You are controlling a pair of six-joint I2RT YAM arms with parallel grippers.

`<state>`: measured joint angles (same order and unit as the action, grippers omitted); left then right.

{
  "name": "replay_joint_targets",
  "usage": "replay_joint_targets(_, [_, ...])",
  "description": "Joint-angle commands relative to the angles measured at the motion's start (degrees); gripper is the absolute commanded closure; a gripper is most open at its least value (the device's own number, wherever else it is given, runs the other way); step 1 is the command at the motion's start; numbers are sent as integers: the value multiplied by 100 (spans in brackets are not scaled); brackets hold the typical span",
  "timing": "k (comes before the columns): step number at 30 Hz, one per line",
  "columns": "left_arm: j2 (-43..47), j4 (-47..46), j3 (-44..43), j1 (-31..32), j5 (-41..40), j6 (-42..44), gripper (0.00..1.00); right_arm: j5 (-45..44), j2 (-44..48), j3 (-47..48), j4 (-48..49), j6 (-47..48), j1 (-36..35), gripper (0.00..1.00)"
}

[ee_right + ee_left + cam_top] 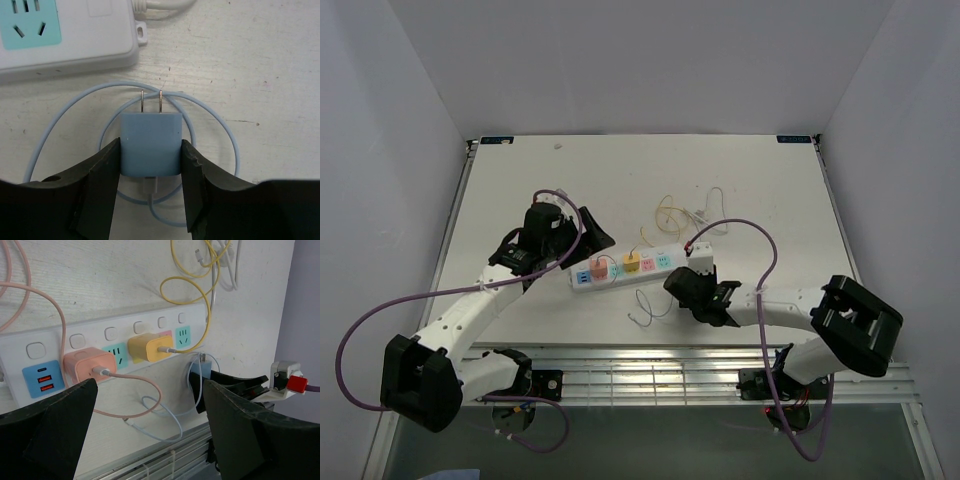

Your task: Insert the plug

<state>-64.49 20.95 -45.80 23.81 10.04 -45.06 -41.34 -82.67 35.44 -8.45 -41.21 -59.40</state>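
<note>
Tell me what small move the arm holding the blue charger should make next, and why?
Probably lift the blue charger: the right fingers pinch its sides, but its prongs point along the table, not down into the free teal socket on the power strip.

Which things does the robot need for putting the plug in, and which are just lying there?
For the job: blue charger, clamped in the right gripper; power strip; its free green socket.

Just lying about: pink charger and yellow charger, both already plugged in; coiled yellow cable.
</note>
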Motion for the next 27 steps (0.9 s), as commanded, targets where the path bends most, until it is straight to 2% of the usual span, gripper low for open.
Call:
replay_joint_targets(1, [94, 23, -289, 53, 182, 14, 2, -66, 453, -134, 247, 375, -2, 81])
replay_joint_targets(6, [-72, -125, -736, 273, 770, 365, 2, -497, 1576, 59, 221, 1429, 59, 83])
replay_joint_targets(10, [-239, -608, -1035, 545, 1918, 533, 2, 185, 2167, 436, 238, 3089, 192, 83])
replay_joint_targets(11, [-283, -810, -1097, 606, 2123, 585, 2, 388, 2255, 490, 238, 3928, 200, 84])
replay_joint_targets(13, [-450, -917, -1334, 808, 2431, 656, 2, 914, 2510, 569, 238, 4715, 200, 89])
replay_joint_targets(14, [-503, -943, -1413, 870, 2563, 674, 2, 1118, 2641, 543, 325, 5397, 200, 89])
replay_joint_targets(15, [-555, -970, -1492, 940, 2590, 717, 2, 1398, 2912, 491, 648, 5683, 200, 90])
replay_joint_targets(19, [-836, -1093, -1678, 1239, 2818, 762, 2, 3478, 3617, 420, 1213, 6353, 209, 91])
replay_joint_targets(23, [-925, -1364, -1581, 1389, 3012, 753, 2, 4011, 3969, 481, 1355, 6468, 209, 90])
replay_joint_targets(27, [-951, -1681, -1476, 1521, 3293, 621, 2, 4450, 3900, 490, 1320, 6591, 209, 90])
